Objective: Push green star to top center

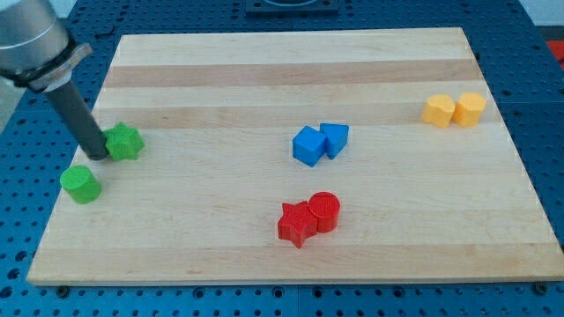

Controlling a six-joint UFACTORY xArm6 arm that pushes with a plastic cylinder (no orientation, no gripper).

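My tool is a plain dark rod with no jaws to open or close, so it grips nothing; my tip [98, 157] rests on the pale wooden bench [291, 70] against the view's left side of the green star block [125, 142], near the bench's left edge. Just below it sits a green cylinder block [81, 183]. Mid-bench lie a blue cube [308, 146] touching a blue wedge-like block [335, 139], lower a red star [297, 223] touching a red cylinder [323, 211]. Far right, two yellow blocks [453, 110] sit side by side.

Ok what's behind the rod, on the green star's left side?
My tip sits against the green star on its left. The rod covers the star's left edge there, so actual contact can't be confirmed. The green cylinder stands apart below.
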